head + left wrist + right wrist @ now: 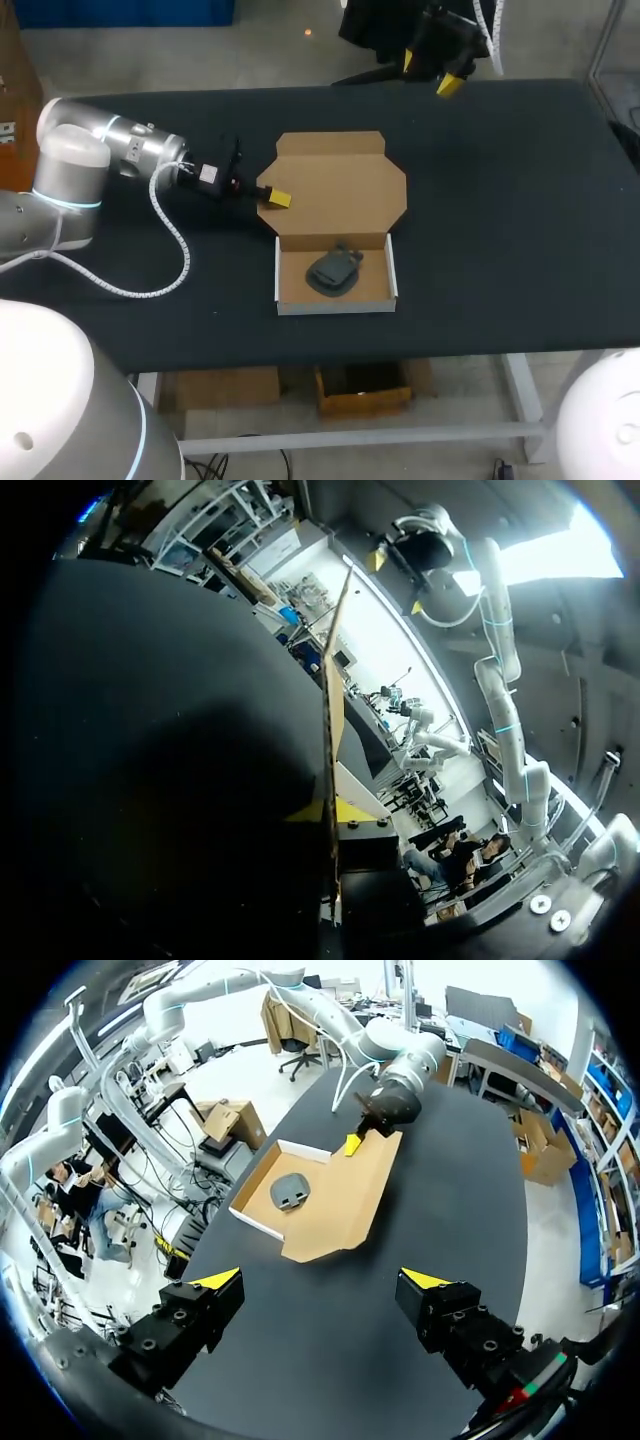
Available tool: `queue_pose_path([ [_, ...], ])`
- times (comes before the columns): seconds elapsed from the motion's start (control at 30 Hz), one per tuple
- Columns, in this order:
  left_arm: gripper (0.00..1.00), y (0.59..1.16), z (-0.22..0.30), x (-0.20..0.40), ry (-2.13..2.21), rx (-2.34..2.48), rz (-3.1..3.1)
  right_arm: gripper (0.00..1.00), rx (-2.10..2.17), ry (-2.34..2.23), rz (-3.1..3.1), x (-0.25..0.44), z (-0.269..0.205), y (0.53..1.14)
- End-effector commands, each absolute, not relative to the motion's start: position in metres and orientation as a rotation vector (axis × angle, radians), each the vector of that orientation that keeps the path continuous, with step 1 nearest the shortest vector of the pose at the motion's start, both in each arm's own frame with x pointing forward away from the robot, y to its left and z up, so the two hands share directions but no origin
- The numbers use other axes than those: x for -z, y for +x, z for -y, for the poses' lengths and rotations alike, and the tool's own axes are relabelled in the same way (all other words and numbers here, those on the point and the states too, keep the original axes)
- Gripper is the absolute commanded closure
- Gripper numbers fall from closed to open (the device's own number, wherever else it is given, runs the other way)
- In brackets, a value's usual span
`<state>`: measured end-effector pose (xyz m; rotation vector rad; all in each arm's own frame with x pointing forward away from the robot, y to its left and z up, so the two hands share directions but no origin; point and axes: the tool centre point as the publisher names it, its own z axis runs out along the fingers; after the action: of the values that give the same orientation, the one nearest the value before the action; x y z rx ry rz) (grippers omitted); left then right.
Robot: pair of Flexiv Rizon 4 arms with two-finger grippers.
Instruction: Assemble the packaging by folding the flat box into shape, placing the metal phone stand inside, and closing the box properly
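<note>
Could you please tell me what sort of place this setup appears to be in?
Probably a robotics lab workbench: a black table, the left pincer shut on the open lid of a cardboard box holding a phone stand, the right pincer open near the far edge.

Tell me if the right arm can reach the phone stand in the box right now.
Probably yes. The lid lies open beyond the tray, so the phone stand is uncovered; the left gripper clamps only the lid's left edge, and the right gripper is open across bare table.
</note>
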<state>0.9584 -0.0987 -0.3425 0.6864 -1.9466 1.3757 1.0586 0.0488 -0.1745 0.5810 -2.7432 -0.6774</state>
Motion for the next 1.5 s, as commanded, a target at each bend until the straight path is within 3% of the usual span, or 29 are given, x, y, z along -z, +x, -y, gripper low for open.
queue_pose_path([
  [0.03,1.0,0.959,0.099,0.344,0.684,-1.374,1.946,0.0,0.632,0.503,2.814,0.171,-0.056,1.053],
  [0.4,1.0,0.959,0.099,0.344,0.684,-1.374,1.946,0.0,0.531,0.427,2.884,0.175,-0.067,1.056],
  [0.43,1.0,0.959,0.099,0.344,0.684,-1.374,1.946,0.0,0.436,0.367,2.94,0.182,-0.09,1.063],
  [0.53,1.0,0.959,0.099,0.344,0.684,-1.374,1.946,0.0,0.371,0.302,2.998,0.183,-0.098,1.067],
  [1.5,1.0,0.928,0.095,0.341,0.539,-1.534,2.187,0.0,0.355,0.308,2.974,0.187,-0.1,1.063],
])
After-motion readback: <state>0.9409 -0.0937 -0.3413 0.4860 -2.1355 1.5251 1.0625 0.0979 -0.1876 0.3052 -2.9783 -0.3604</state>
